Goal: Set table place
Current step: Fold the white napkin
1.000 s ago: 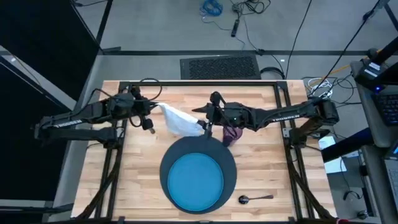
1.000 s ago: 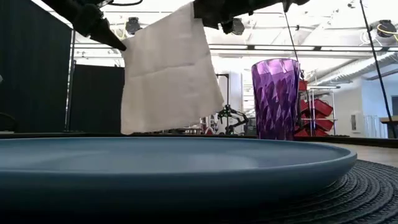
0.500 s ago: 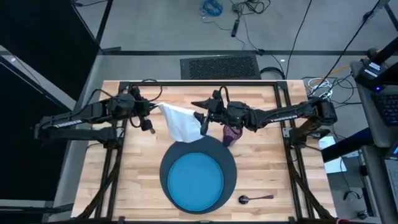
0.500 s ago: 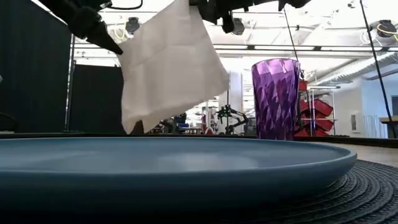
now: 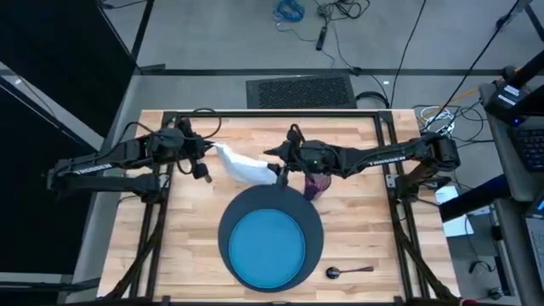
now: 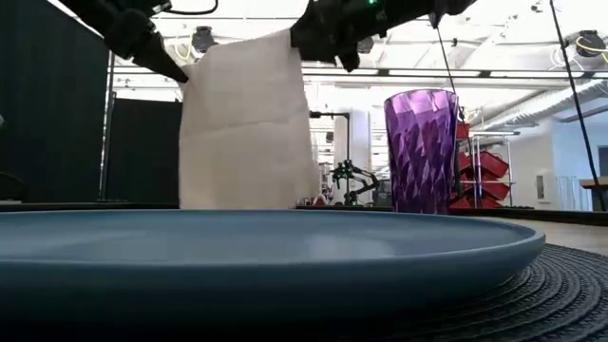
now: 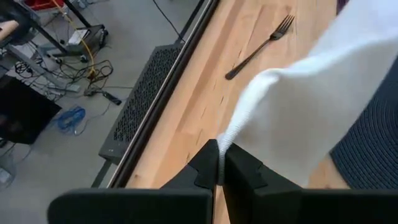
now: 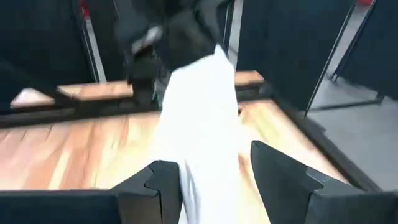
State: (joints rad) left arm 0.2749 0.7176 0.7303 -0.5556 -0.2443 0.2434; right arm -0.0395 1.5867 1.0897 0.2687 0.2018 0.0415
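The table (image 5: 183, 221) of light planks carries a dark round charger (image 5: 313, 223) toward its near edge, and on the charger sits a bright blue plate (image 5: 269, 246); in the low view the plate (image 6: 256, 247) fills the foreground, with the charger's woven rim (image 6: 560, 285) at the right.

Both arms reach in from the sides toward the middle of the table, behind the charger. A white napkin (image 5: 242, 165) hangs stretched between them, clear of the table. In the low view the napkin (image 6: 242, 128) hangs as a flat sheet from its two upper corners, its lower edge hidden behind the plate's rim.

The left gripper (image 5: 206, 154) pinches one corner of the napkin; the left wrist view shows its fingers (image 7: 239, 168) closed tight on the cloth's edge (image 7: 311, 118). The right gripper (image 5: 278, 167) is at the opposite corner; in the right wrist view its fingers (image 8: 163, 180) stand apart with the cloth (image 8: 202, 130) running between them, so its hold cannot be told.

A purple cup (image 6: 420, 150) stands upright behind the charger, beside the right arm. A fork (image 7: 261, 46) lies near the table's far edge, and a spoon (image 5: 348, 271) lies right of the charger
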